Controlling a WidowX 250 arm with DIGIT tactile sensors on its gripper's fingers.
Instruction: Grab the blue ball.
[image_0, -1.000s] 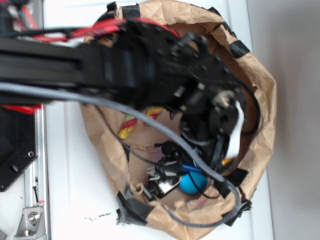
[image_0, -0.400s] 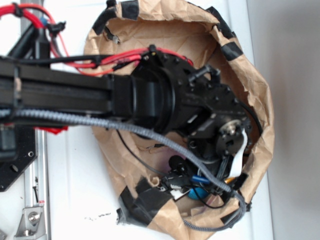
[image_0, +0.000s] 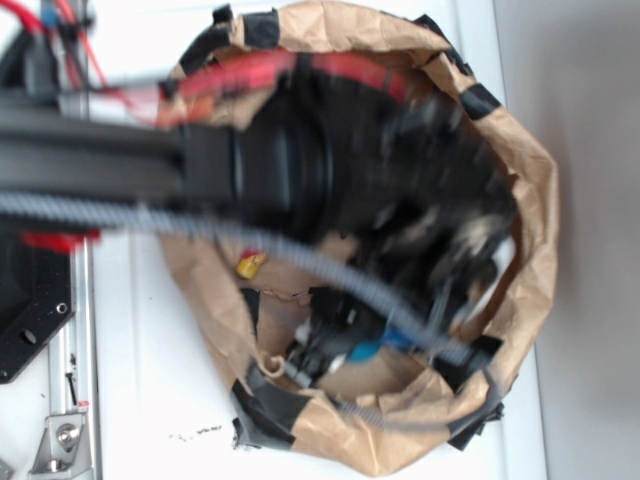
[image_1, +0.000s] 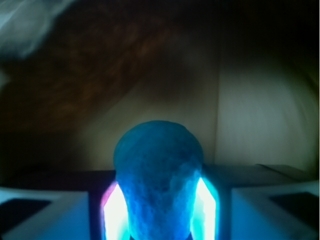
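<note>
In the wrist view the blue ball (image_1: 159, 160) fills the lower middle. It is squeezed out of round between the two fingers, whose pads (image_1: 206, 205) glow on either side of it. My gripper (image_1: 159, 200) is shut on the ball. Dim brown paper lies behind it. In the exterior view the black arm is blurred with motion and reaches into the brown paper bag (image_0: 525, 250). Only a small teal patch of the ball (image_0: 363, 351) shows, low in the bag by the gripper (image_0: 340, 350).
The bag's rim is patched with black tape (image_0: 270, 405) and stands wide open around the wrist. A yellow and red object (image_0: 250, 264) lies at the bag's left inside. A grey sheathed cable (image_0: 300, 255) crosses the bag. A black mount (image_0: 30, 310) stands at the left.
The ball lay on the bag floor beside the fingers; now it is clamped between them. The arm has shifted toward the top of the picture and is blurred. The yellow and red object shows again.
</note>
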